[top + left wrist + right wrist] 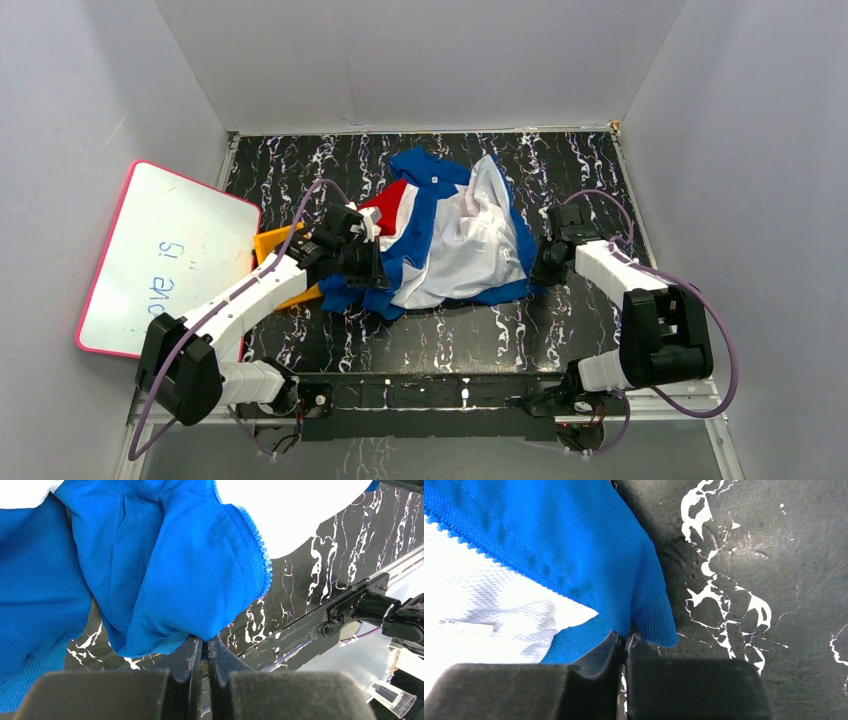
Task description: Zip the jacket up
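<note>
Blue fabric of the jacket (455,235) bunches just beyond the left gripper (204,647), which is clamped on it, while the right gripper (624,642) pinches the ribbed hem (656,622) between its fingertips.

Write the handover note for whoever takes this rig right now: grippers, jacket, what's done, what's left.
Left gripper: shut on a blue fold of the jacket, on the left arm's side.
Right gripper: shut on the blue ribbed hem corner on the right arm's side.
Position: the jacket lies crumpled in the middle of the table, open, with the white lining up. The zipper teeth are bare and the two sides are apart.
Done: both sides gripped.
Left: spread it flat, bring the zip halves together at the bottom, pull the zip up.
</note>
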